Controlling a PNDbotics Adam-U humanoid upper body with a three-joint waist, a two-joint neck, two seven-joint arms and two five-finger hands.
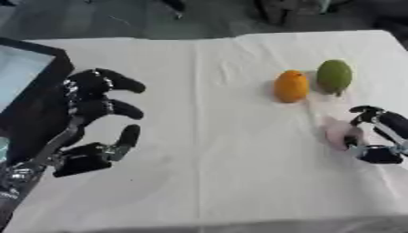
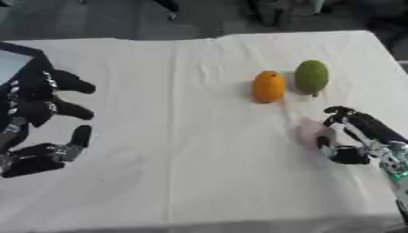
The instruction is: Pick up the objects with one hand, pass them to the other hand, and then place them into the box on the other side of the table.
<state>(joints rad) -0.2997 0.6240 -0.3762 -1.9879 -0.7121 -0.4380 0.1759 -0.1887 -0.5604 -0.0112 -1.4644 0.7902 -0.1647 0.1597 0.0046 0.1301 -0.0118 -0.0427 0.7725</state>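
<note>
White cloth covers the tabletop [image 1: 207,150], seen from above by the robot's head camera. Two fruit-shaped objects stand side by side at about two o'clock from the middle of the cloth: an orange fruit [image 1: 291,86] and, just beside it toward three o'clock, a green fruit [image 1: 334,76]. They are very close together; whether they touch cannot be told.

At about four o'clock, near the tabletop's right edge, the right robot hand [image 2: 350,136] reaches in from the right. Its black fingers and thumb are spread open at the edge of a small pale pink object [image 1: 343,132], which sits low against the cloth. The pink object's shape is too blurred to make out. It lies at five o'clock from the orange fruit, apart from both fruits.

At about nine o'clock, the left robot hand [image 1: 92,123] is raised over the left part of the tabletop. Its black fingers are spread apart and only gently bent, pointing toward three o'clock, and it holds nothing.

Behind that left robot hand, at the ten o'clock edge, is a black box [image 1: 36,86] with a pale light-blue inside. Only part of the box shows, cut off by the left edge of the view.
</note>
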